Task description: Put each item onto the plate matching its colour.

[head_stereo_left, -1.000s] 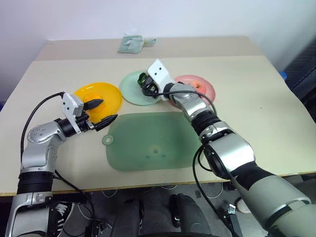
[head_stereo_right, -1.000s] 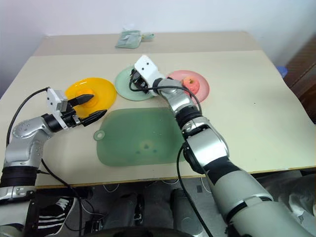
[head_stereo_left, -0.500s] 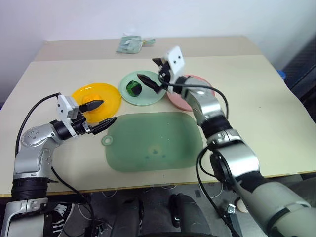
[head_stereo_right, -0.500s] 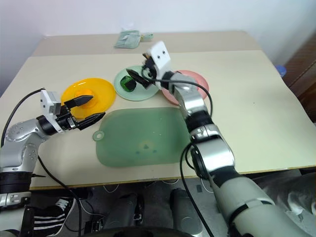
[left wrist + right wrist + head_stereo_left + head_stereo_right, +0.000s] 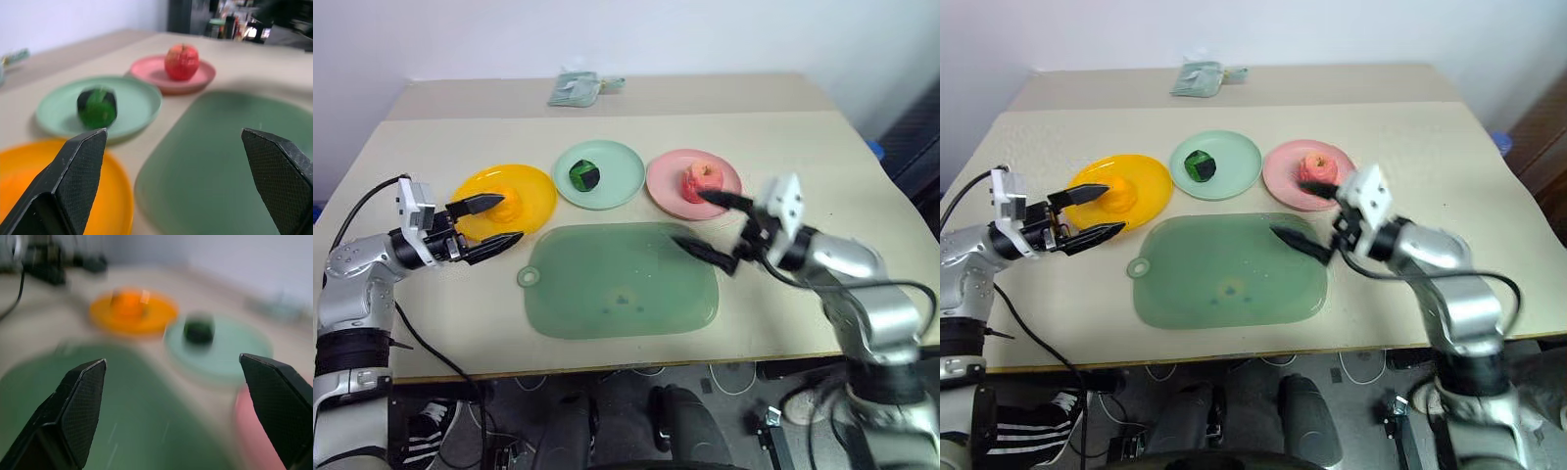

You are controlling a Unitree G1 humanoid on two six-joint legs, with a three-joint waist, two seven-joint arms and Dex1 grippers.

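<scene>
You are holding both the left gripper point(image 5: 491, 222) and right gripper point(image 5: 710, 227) spread and empty; careless sweeping risks knocking the apple point(image 5: 697, 181) off the pink plate point(image 5: 663, 174).

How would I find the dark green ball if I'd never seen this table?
Find the row of three round plates behind the big green board. The mint green plate is the middle one. The dark green ball sits on it, darker and smaller than the orange fruit and apple.
</scene>
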